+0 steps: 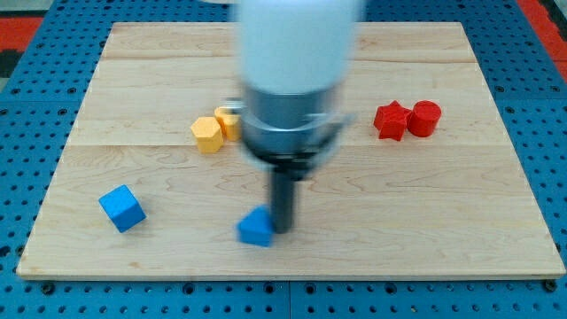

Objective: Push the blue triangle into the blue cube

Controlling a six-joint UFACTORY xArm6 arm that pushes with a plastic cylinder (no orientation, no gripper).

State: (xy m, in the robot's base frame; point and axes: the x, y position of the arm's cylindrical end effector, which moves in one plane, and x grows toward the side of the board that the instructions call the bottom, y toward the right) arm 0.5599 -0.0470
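Observation:
The blue triangle (256, 228) lies near the view's bottom, a little left of centre. The blue cube (121, 208) sits at the lower left, well apart from the triangle. My tip (283, 230) rests on the board right against the triangle's right side. The rod hangs from a large blurred white and grey arm body that fills the upper middle of the view.
Two yellow blocks (206, 135) (227, 121) sit together left of centre, the right one partly hidden by the arm. A red star-like block (390, 120) and a red cylinder (424, 118) sit together at the right. The wooden board (461, 221) ends in a blue pegboard surround.

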